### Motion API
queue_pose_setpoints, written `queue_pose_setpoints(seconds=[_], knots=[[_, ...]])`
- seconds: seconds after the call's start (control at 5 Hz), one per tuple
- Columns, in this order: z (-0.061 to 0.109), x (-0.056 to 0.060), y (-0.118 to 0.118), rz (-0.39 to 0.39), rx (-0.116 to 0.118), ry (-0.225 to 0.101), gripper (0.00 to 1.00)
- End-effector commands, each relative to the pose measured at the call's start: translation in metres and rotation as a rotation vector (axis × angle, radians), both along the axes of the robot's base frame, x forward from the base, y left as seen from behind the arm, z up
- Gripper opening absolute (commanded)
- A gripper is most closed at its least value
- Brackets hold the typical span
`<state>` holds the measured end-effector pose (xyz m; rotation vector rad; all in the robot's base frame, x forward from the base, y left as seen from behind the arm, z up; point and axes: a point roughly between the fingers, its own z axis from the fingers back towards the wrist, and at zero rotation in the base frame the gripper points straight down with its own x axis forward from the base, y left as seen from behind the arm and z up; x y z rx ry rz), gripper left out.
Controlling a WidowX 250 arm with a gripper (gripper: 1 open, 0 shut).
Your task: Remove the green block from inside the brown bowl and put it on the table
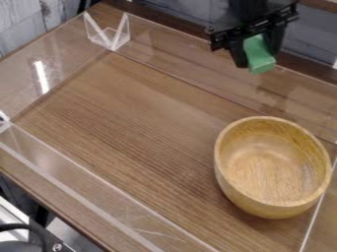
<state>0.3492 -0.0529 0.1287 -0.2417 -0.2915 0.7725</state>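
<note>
**Green block held aloft, clear of the bowl**

The green block [259, 55] was seen pinched between the closed fingers of the gripper [255, 41], well above and beyond the far rim of the brown bowl [273, 165]. The bowl itself was found empty, its smooth inside fully exposed. Nothing of the block was touching the table [132, 118]; it hung in the air over the stretch of tabletop behind the bowl.

The block was judged to be light, rigid and smooth-faced, so a firm pinch across its two narrow sides would be expected to suffice, though the plain faces could slip if the grip were loosened carelessly. It was not thought fragile; a short drop would probably do no harm, but a bounce or tumble toward the bowl could be expected.

Much of the gripper was cut off by the top edge of the view, and the upper end of the block was covered by the dark fingers. How much of the block was gripped could not be made out. The clear wall behind the bowl was hard to trace against the background.
</note>
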Motion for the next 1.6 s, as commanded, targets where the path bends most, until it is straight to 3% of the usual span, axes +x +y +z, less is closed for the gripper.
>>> queue_pose_setpoints(seconds=[0.0,0.4,0.6,0.8,1.4], knots=[[0.031,0.0,-0.007,-0.017,-0.008,-0.096,0.0],[0.032,-0.061,0.046,0.044,0.012,-0.05,0.0],[0.021,-0.093,0.07,0.059,0.021,-0.021,0.0],[0.01,-0.111,0.081,0.023,0.031,-0.012,0.0],[-0.029,-0.112,0.102,0.007,0.058,-0.002,0.0]])
